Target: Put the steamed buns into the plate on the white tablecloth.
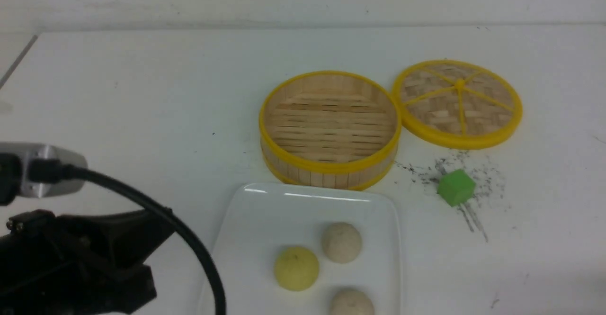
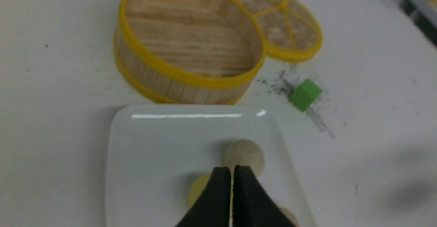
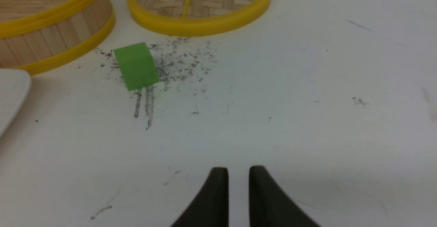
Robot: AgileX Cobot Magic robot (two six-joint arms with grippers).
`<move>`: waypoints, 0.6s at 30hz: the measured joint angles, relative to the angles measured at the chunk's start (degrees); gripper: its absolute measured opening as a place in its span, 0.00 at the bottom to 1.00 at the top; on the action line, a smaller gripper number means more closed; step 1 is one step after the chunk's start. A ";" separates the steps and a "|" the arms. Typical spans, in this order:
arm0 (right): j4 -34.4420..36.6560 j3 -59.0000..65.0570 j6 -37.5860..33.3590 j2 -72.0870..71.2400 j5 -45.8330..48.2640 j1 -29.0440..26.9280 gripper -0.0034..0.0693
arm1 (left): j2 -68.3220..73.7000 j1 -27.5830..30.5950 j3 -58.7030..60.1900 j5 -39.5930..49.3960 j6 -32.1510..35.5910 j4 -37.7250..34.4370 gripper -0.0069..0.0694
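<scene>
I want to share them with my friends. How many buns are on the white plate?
3. The yellow bun sits near the plate's middle, one beige bun just behind it to the right, and another beige bun at the picture's bottom edge. More could be hidden below.

The right gripper [image 3: 238, 174] hangs over bare white tablecloth [image 3: 290, 94], its 2 black fingers [image 3: 218, 186] parted by a narrow gap with nothing between them. Farther off, a small green cube [image 3: 136, 65] sits among dark smudges, near a round yellow-rimmed bamboo steamer [image 3: 51, 22] and its woven lid [image 3: 199, 5]. A glossy white plate's corner [image 3: 10, 94] shows at the edge.
</scene>
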 joint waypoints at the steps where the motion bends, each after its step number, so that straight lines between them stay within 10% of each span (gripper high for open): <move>1: 0.00 0.00 0.00 0.00 0.00 0.00 0.21 | 0.00 0.00 0.00 -0.40 -0.09 0.00 0.14; 18: -0.05 0.00 0.11 0.00 0.00 0.00 0.24 | 0.00 0.00 0.00 -1.07 -0.27 0.78 0.16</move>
